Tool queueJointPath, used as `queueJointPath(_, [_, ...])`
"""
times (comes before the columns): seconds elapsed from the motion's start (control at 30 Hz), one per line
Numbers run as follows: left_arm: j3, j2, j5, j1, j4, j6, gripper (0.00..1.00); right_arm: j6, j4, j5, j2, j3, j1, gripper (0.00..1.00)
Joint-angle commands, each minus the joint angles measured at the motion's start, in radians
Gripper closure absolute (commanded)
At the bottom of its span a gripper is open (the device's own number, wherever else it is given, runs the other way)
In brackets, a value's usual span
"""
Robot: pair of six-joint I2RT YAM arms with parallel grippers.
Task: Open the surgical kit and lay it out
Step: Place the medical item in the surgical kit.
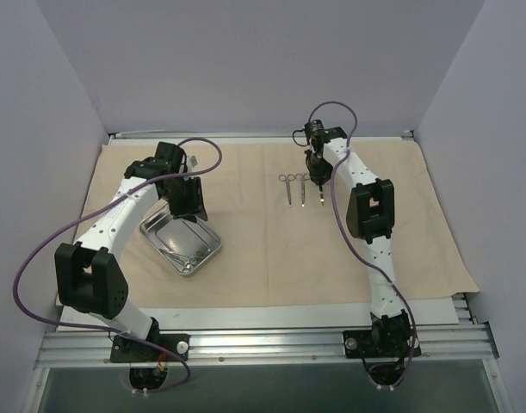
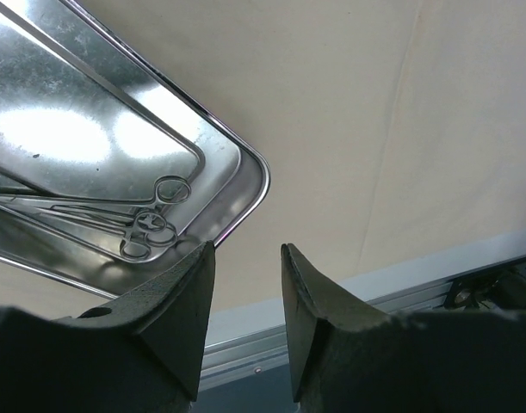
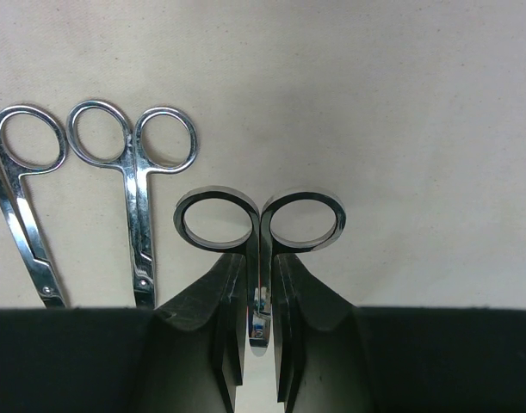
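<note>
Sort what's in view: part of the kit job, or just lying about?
Job: cloth; tray; clamps in the tray; laid-out scissors; third scissors, gripped by the right claw.
Lying about: purple cables; metal rail.

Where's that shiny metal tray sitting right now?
In the top view the steel tray lies on the beige cloth at the left, beneath the left end effector, well left of the row of scissors.
</note>
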Motion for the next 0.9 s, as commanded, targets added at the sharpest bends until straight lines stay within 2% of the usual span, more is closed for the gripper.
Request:
queueJointPath(0.0, [0.005, 0.01, 0.03, 0.008, 0.016, 0.012, 0.55, -0.013, -0.03, 0.017, 0.031, 0.044, -0.009, 1.0])
queueJointPath(0.27, [0.003, 0.017, 0.037, 0.02, 0.008, 0.018, 0.55, -0.006, -0.007, 0.01, 0.051, 0.019, -0.01, 0.96])
queueJointPath(0.4, [0.006, 0.017, 0.035, 0.026, 0.003, 0.022, 0.55, -0.002, -0.003, 0.018, 0.064, 0.013, -0.01, 0.88])
queueJointPath(0.57, [0.003, 0.017, 0.04, 0.034, 0.003, 0.025, 0.55, 0.001, -0.001, 0.029, 0.065, 0.006, -0.01, 0.83])
queueJointPath(0.77, [-0.006, 0.014, 0.043, 0.043, 0.005, 0.028, 0.55, 0.008, 0.005, 0.036, 0.056, -0.013, -0.01, 0.68])
queueJointPath(0.87, [-0.007, 0.012, 0.047, 0.048, 0.003, 0.028, 0.55, 0.005, 0.003, 0.04, 0.053, -0.013, -0.01, 0.67])
